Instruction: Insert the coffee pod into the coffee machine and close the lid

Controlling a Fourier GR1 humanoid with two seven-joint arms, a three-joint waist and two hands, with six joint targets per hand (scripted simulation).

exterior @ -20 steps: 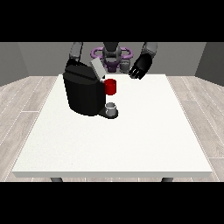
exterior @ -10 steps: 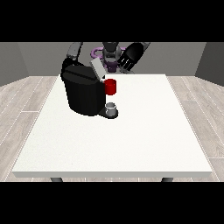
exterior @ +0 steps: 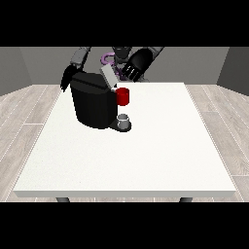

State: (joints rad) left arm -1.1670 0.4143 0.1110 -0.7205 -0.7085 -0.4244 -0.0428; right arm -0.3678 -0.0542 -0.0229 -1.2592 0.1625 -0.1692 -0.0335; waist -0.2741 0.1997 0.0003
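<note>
Machine (exterior: 95, 104) on surface (exterior: 146, 155), lid (exterior: 109, 77) raised; robot hand (exterior: 136, 65) at its 1 o'clock, fingers spread, empty.

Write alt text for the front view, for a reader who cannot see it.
A black coffee machine stands at the far left of a large white table, its grey lid tilted open, a red part at its front above a small grey cup. The robot's black hand at the view's right hovers just behind the lid, fingers spread; the hand at the view's left hangs behind the machine.
</note>
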